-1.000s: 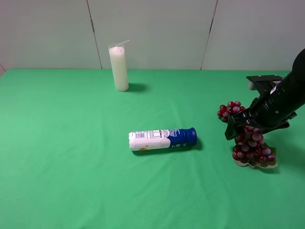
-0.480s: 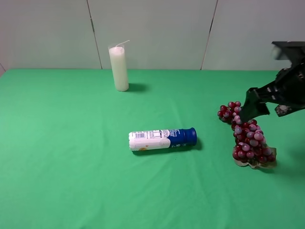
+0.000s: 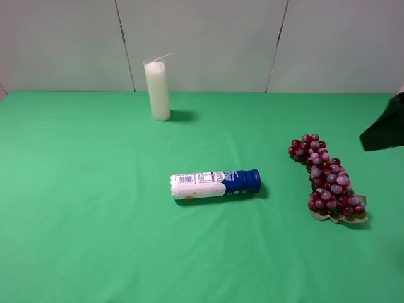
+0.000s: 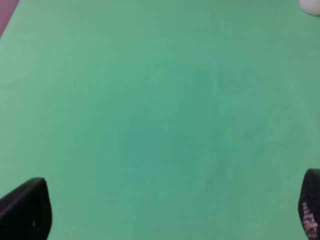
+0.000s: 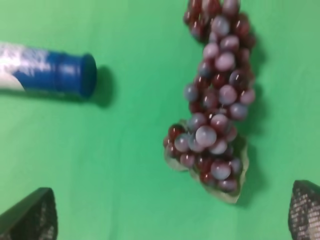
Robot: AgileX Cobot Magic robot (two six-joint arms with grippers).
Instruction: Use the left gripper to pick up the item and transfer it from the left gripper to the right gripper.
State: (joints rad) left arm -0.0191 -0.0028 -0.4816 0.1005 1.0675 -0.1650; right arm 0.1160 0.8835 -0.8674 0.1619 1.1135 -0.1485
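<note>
The item, a long bunch of dark red-purple grapes (image 3: 328, 180) with pale tan leaves at its near end, lies on the green cloth at the right. It also shows in the right wrist view (image 5: 215, 105). My right gripper (image 5: 167, 215) is open and empty, held above the bunch and apart from it. In the exterior view only a black part of the right arm (image 3: 385, 131) shows at the right edge. My left gripper (image 4: 167, 210) is open and empty over bare green cloth. It is out of the exterior view.
A white-and-blue bottle (image 3: 214, 184) lies on its side mid-table, left of the grapes, and shows in the right wrist view (image 5: 47, 74). A white candle (image 3: 157, 90) stands at the back. The green cloth (image 3: 82, 208) covers the whole table.
My right gripper was down on the grapes a second ago. It has risen and pulled away to the right, almost out of the exterior view. The grapes stay on the cloth.
</note>
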